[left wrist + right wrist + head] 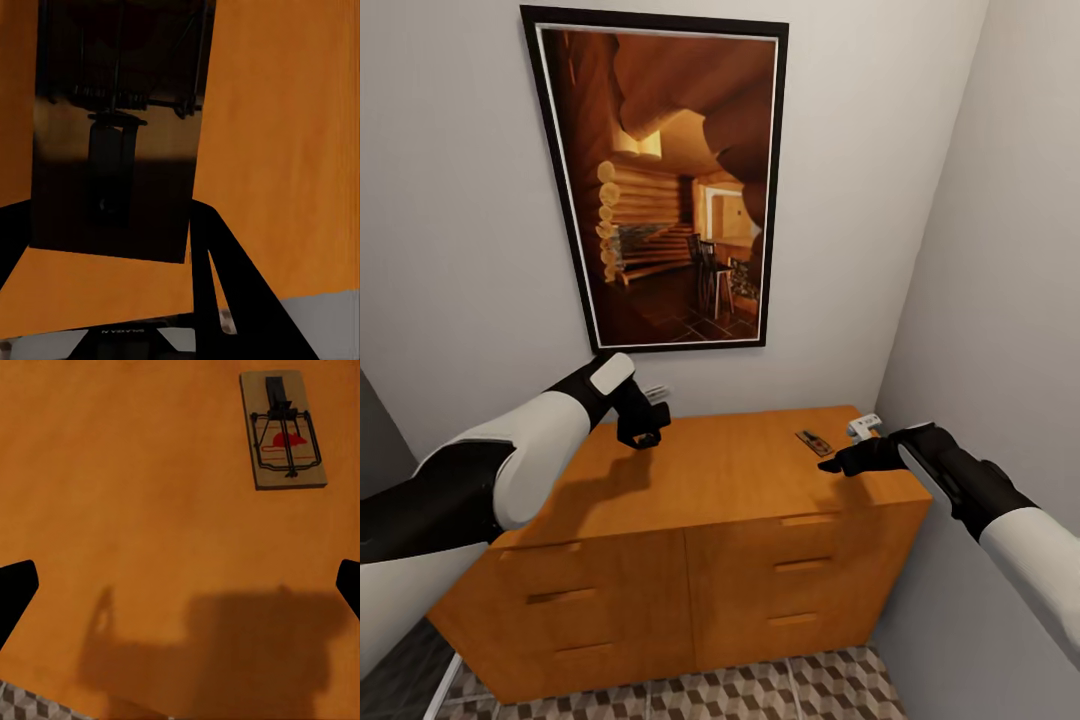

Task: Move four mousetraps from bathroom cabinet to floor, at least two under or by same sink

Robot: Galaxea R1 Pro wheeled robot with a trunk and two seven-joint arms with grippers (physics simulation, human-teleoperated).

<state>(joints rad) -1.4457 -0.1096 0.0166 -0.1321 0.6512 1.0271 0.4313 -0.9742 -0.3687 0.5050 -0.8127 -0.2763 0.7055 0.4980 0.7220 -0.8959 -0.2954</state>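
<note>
- The head view shows the orange-brown cabinet (pixel 700 520) in a corner, filling the lower middle of the frame, with a strip of cube-pattern bathroom floor (pixel 760 695) along the bottom edge.
- On the cabinet top, toward the right of the frame, lies a dark mousetrap (pixel 813 441); the pale grey piece just beyond it at the top's far right corner is part of the right gripper.
- The left gripper (pixel 645 425) hangs over the back left of the cabinet top, near the wall. From the head view its load is hard to read.
- The left wrist view settles that: a held mousetrap (pixel 112 135), dark with a wire spring and bar, sits between the black fingers (pixel 225 292), which are closed narrowly on it, above the orange wood.
- The right gripper (pixel 850 462) hovers over the front right of the top, near the dark trap.
- In the right wrist view its fingertips (pixel 15 592) show at the frame's far left and right edges, spread wide with nothing between them. The dark trap, with a red mark under its wire, lies in the upper right of that frame.
- A framed picture (pixel 660 180) hangs on the back wall above the cabinet. The right wall (pixel 1010 250) stands close beside the cabinet's right end, leaving little side room there.
</note>
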